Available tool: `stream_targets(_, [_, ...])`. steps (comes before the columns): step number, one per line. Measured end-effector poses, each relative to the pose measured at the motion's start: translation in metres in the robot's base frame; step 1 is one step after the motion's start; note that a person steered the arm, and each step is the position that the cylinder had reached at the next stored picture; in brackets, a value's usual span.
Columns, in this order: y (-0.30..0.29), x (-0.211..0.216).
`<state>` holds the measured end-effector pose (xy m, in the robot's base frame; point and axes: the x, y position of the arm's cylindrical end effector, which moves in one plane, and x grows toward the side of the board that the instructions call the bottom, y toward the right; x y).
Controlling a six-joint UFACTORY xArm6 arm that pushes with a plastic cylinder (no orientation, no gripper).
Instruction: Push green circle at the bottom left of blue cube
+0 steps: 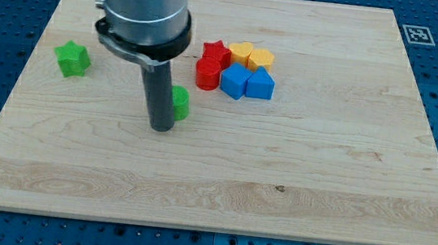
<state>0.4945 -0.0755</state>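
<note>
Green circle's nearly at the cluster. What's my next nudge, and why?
Probably a short push toward the view's right. My tip sits against the left side of the green circle, which lies left of and below the red cylinder, still short of the spot below-left of the blue cube.

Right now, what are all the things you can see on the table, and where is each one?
green circle: 1, green, left of the cluster, partly hidden behind the rod
green star: 1, green, alone near the view's left
red star: 1, red, cluster's top left
red cylinder: 1, red, cluster's bottom left
yellow blocks: 2, yellow, cluster's top, shapes unclear
blue cube: 1, blue, cluster's bottom middle
blue block: 1, blue, right of the cube
wooden board: 1, light wood
marker tag: 1, black and white, board's top right corner
my tip: 1, dark, against the green circle's left
</note>
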Motion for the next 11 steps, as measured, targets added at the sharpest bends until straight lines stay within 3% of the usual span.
stream_targets(2, [0.001, 0.000])
stream_targets(7, [-0.021, -0.046])
stream_targets(8, [-0.016, -0.046])
stream_targets(9, [-0.016, -0.008])
stream_targets(11, [0.001, -0.015])
